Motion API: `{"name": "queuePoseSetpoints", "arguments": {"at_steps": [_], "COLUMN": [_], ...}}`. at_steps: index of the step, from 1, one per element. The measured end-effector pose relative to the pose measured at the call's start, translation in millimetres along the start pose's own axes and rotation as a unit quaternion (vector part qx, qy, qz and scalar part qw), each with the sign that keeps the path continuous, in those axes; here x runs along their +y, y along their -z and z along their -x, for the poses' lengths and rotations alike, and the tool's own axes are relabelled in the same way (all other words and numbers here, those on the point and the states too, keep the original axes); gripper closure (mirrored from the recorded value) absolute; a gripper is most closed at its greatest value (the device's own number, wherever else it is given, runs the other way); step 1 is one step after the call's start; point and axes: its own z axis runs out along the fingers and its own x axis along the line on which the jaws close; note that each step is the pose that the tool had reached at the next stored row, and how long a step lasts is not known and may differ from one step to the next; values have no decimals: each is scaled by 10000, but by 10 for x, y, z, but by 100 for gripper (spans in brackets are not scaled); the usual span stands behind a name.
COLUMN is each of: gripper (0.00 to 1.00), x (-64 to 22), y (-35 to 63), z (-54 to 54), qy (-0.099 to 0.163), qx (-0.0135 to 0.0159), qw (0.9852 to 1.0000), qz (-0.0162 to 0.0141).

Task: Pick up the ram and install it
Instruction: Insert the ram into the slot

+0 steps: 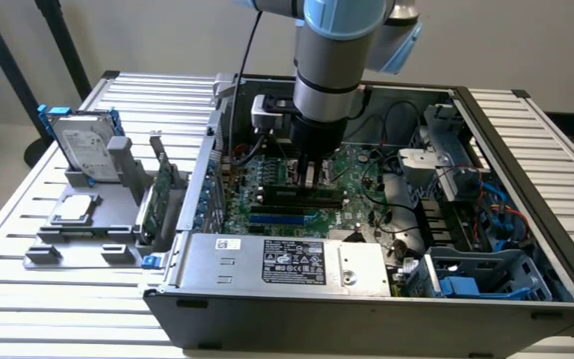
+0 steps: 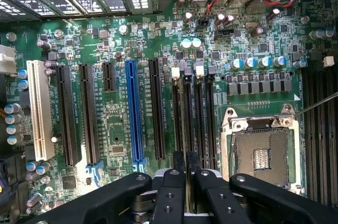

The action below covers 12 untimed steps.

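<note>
Ram (image 1: 295,196): dark stick lying along a black memory slot on the motherboard (image 2: 116,123), inside the open computer case (image 1: 526,224) | Gripper (image 2: 185,161): directly above the slots, fingers nearly together, edge of ram between them | Table (image 1: 28,299): slatted, carries case and gray fixture (image 1: 78,239).

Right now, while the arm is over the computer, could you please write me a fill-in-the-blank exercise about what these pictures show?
1. One long expansion slot on the motherboard stands out because its colour is ___.
2. The hard drive stands upright ___ the computer case, towards the exterior view's left.
3. The processor socket holds no chip, so it is ___.
4. The gripper reaches down ___ the computer case.

Missing words: blue; outside; empty; into
</note>
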Motion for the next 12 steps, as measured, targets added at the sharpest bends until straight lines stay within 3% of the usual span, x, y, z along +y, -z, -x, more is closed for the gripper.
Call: {"name": "queuePoseSetpoints", "arguments": {"at_steps": [1,12], "gripper": [86,86], "x": [0,12], "y": [-8,-22], "z": [-1,-2], "qy": [-1,0], "qx": [16,15], "qw": [10000,10000], "qz": [-4,-33]}}
